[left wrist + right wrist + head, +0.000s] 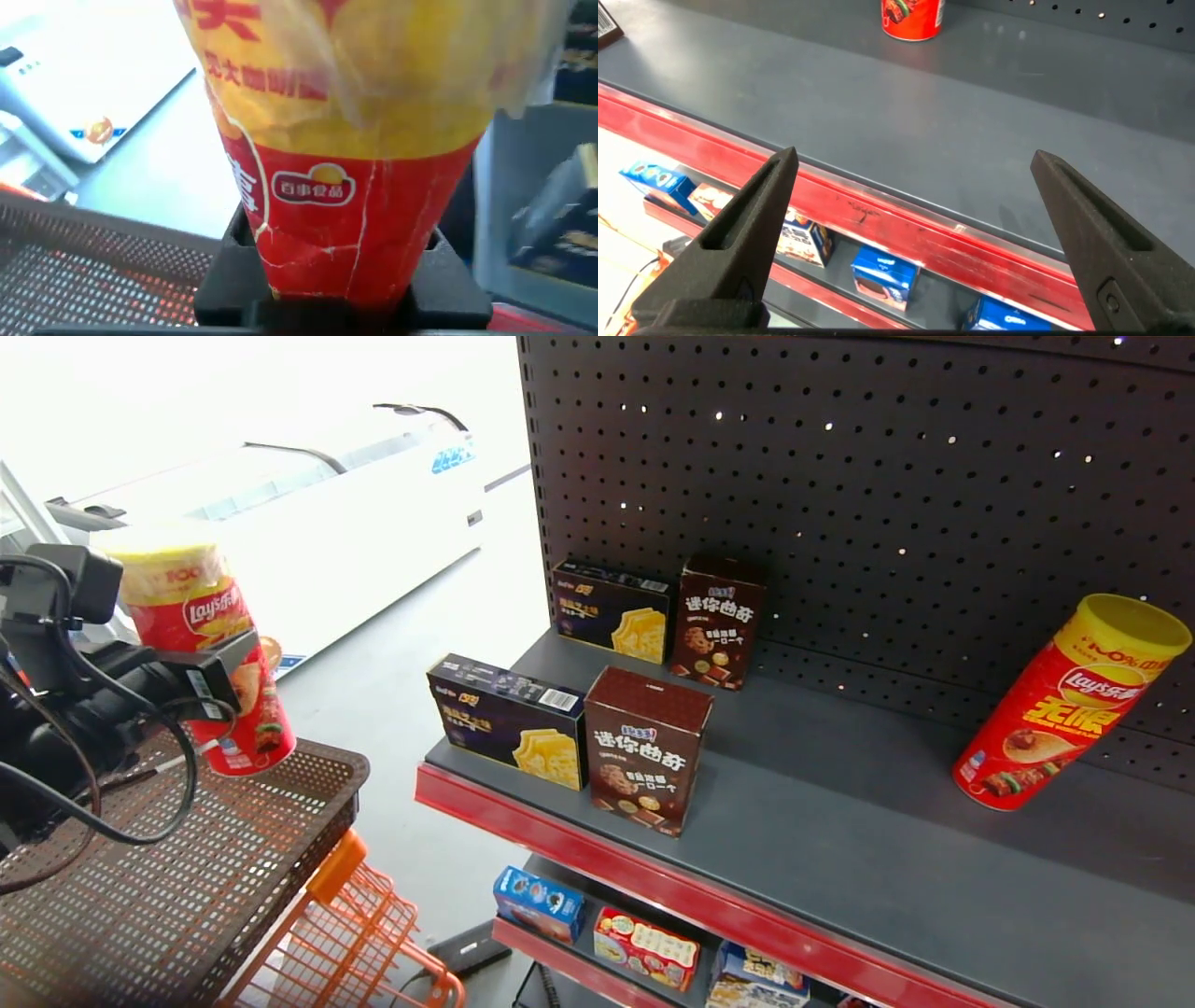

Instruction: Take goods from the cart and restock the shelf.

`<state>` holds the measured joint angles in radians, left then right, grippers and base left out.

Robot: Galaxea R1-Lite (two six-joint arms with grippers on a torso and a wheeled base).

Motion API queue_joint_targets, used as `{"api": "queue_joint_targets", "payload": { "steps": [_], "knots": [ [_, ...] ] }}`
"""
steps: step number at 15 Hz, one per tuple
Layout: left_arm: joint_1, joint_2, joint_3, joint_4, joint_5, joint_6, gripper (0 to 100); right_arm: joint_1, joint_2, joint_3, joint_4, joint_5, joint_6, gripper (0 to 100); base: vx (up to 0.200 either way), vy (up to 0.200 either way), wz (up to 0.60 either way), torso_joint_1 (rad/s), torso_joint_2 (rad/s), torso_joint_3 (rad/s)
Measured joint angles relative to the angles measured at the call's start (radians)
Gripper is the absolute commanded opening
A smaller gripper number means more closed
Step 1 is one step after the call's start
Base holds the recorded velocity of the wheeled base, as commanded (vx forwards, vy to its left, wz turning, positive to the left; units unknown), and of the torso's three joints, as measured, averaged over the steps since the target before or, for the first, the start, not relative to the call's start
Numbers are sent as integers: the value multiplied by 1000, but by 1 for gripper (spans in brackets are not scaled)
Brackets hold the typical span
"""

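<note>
Left gripper (227, 683): clamped on the chip can (191, 607) around its middle, at 9 o'clock in the head view, above the mesh basket (233, 859) of the cart (359, 919) and well apart from the shelf (840, 821). Gripped at mid-height with the lid up, probably to leave the base free for setting down flat. Right gripper (920, 247): fingers spread wide, nothing between them, poised over the red front lip (878, 210) of the shelf, seemingly idle while the other arm carries. Second chip can (1064, 709) at 3 o'clock, standing by the perforated back panel (840, 476); bare deck toward 6 o'clock from it, a likely slot for the held can. Dark blue boxes (509, 719) and brown cookie boxes (644, 747) near centre, in a front and a back row, printed faces outward, presumably for shoppers. Labelling: red-and-yellow wrap with logo roundel and food picture on both cans; barcode sticker on top of the front blue box; other print present, not transcribed here.
</note>
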<state>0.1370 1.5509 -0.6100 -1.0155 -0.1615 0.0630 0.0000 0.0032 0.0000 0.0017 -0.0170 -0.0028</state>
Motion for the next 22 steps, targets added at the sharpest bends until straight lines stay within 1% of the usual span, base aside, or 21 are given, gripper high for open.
{"api": "queue_joint_targets", "payload": {
  "steps": [1,3,4,6,7,8,9,10,11,12,13,14,17,20,22],
  "knots": [
    [-33,-33,-7,7,16,1,0,0,0,0,0,0,0,100,0,0,0,0,0,0],
    [-89,-76,-34,22,21,1,0,0,0,0,0,0,0,100,0,0,0,0,0,0],
    [-110,-90,-54,24,22,2,0,0,0,0,0,0,0,100,0,0,0,0,0,0],
    [-127,-106,-73,25,8,8,0,0,0,0,0,0,0,100,0,0,0,0,0,0],
    [-145,-114,-64,18,-30,4,0,0,0,0,0,0,0,100,0,0,0,0,0,0],
    [-177,-130,-41,27,-111,-7,0,0,0,0,0,0,0,100,0,0,0,0,0,0],
    [-210,-151,-25,44,-212,-22,0,0,0,0,0,0,0,100,0,0,0,0,0,0],
    [-238,-172,-18,71,-255,-32,0,0,0,0,0,0,0,100,0,0,0,0,0,0],
    [-259,-186,-23,84,-261,-38,0,0,0,0,0,0,0,100,0,0,0,0,0,0],
    [-292,-195,-29,95,-262,-48,0,0,0,0,0,0,0,100,0,0,0,0,0,0],
    [-326,-204,-32,114,-264,-74,0,0,0,0,0,0,0,100,0,0,0,0,0,0],
    [-346,-214,-34,124,-266,-86,0,0,0,0,0,0,0,100,0,0,0,0,0,0],
    [-397,-227,-50,123,-266,-90,0,0,0,0,0,0,0,100,0,0,0,0,0,0],
    [-409,-232,-57,114,-264,-90,0,0,0,0,0,0,0,100,0,0,0,0,0,0],
    [-421,-236,-83,144,-269,-90,0,0,0,0,0,0,0,100,0,0,0,0,0,0]
  ]
}}
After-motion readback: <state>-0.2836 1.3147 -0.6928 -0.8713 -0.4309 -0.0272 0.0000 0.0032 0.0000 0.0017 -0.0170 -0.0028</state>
